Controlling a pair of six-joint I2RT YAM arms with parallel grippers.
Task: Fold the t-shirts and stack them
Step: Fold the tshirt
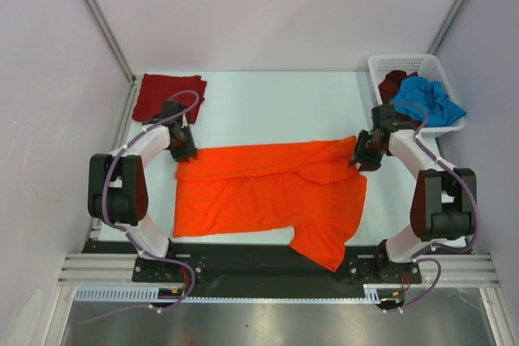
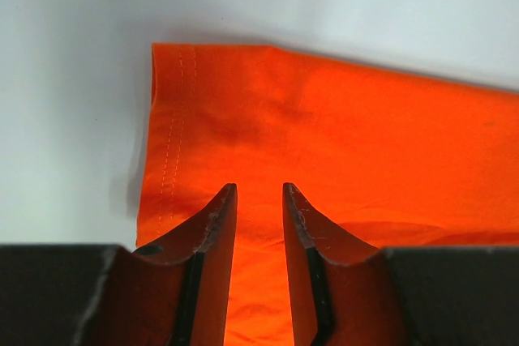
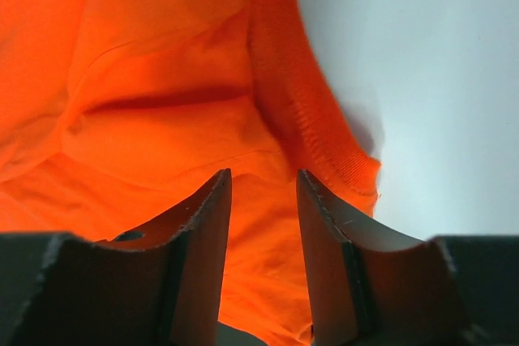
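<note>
near edge: both arm bases sit at the front, with a black strip (image 1: pixel 235 258) running between them.
orange t-shirt (image 1: pixel 259 200): spread across the middle of the tabletop (image 1: pixel 276 107), hem to the left, neck end to the right. The near sleeve sticks out toward the front and laps onto the black strip, right of centre.
shirt far edge: a long band of cloth lies doubled over along the far side from corner to corner, wrinkled at the right end.
left fingers (image 2: pixel 212 228): low over the shirt's far left corner, by the stitched hem. They are parted with a narrow gap; cloth shows flat through the gap and nothing is clamped at the tips.
left wrist view: the hem corner lies flat with a double stitch line along its left edge. Bare tabletop shows left of it and beyond it.
right fingers (image 3: pixel 203 232): over the shirt's far right corner, beside a ribbed edge band. They are spread apart, with no cloth pinched at the tips.
right wrist view: cloth is rumpled, with a deep crease left of the ribbed band and bare tabletop to the right.
contact: cannot tell whether either set of tips touches the cloth.
dark red t-shirt (image 1: pixel 166 93): folded to a rough square at the far left corner of the tabletop, beyond the left wrist and apart from the orange one.
basket (image 1: pixel 403 61): white lattice, at the far right corner beyond the right arm.
blue t-shirt (image 1: pixel 426 101): bunched in the basket on the right side, lapping over the rim.
dark maroon t-shirt (image 1: pixel 392 83): bunched in the basket on the left side, partly under the blue one.
</note>
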